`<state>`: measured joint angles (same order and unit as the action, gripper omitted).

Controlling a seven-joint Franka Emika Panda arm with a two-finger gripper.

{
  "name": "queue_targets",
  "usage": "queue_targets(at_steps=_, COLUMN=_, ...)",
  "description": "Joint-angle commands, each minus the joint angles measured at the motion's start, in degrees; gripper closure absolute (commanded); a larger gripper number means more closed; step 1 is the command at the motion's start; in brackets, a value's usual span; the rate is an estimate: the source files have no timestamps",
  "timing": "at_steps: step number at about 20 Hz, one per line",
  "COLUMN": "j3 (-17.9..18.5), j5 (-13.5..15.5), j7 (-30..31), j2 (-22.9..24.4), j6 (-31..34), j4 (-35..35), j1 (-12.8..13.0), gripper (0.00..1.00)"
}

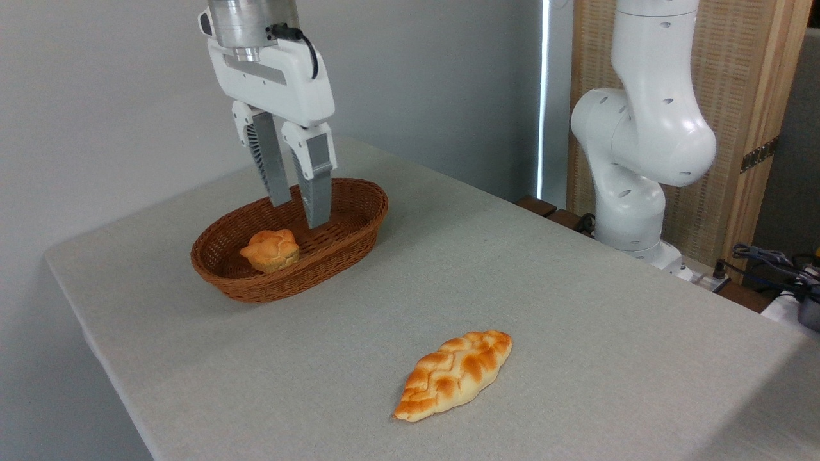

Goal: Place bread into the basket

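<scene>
Your gripper [299, 213] hangs empty, fingers fully spread, with the bread [270, 250] just below-left of it, already inside the basket [359, 234]. Looks light and squishy, so if you regrab, pinch its sides gently.

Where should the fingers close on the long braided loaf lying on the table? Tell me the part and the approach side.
Likely best: come straight down on the long braided golden-brown loaf and close across its wide middle. It lies flat on the grey table, tapering at both ends, with nothing beside it.
</scene>
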<state>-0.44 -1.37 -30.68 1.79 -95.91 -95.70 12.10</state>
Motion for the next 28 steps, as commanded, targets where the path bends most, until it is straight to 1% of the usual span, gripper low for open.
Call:
queue_targets(at_steps=1, j3=1.49, j5=-0.47, j7=-1.57, j2=-1.18, j6=4.23, j4=2.71, j1=0.38, gripper=0.0)
queue_targets(at_steps=2, j3=2.8, j5=-0.13, j7=-1.66, j2=-1.0, j6=4.76, j4=2.71, j1=-0.14, gripper=0.0)
queue_targets(at_steps=5, j3=2.2, j5=0.32, j7=-1.84, j2=-0.82, j6=5.11, j4=3.07, j1=-3.82, gripper=0.0)
queue_targets(at_steps=7, j3=1.49, j5=0.76, j7=-4.98, j2=-0.91, j6=5.38, j4=3.85, j1=-4.89, gripper=0.0)
queue_targets(at_steps=8, j3=1.4, j5=0.76, j7=-6.57, j2=-0.82, j6=5.99, j4=3.86, j1=-5.07, gripper=0.0)
queue_targets(at_steps=10, j3=1.4, j5=0.76, j7=-6.93, j2=-0.82, j6=7.13, j4=3.94, j1=-5.07, gripper=0.0)
queue_targets(at_steps=12, j3=1.23, j5=0.76, j7=-6.85, j2=-0.82, j6=7.14, j4=3.94, j1=-5.59, gripper=0.0)
queue_targets(at_steps=14, j3=-0.26, j5=0.67, j7=-6.93, j2=-0.82, j6=7.14, j4=3.94, j1=-6.55, gripper=0.0)
queue_targets(at_steps=15, j3=-0.44, j5=0.67, j7=-7.02, j2=-0.82, j6=7.22, j4=3.94, j1=-6.82, gripper=0.0)
queue_targets(at_steps=28, j3=-0.27, j5=0.49, j7=-6.85, j2=-1.35, j6=6.35, j4=3.94, j1=-6.91, gripper=0.0)
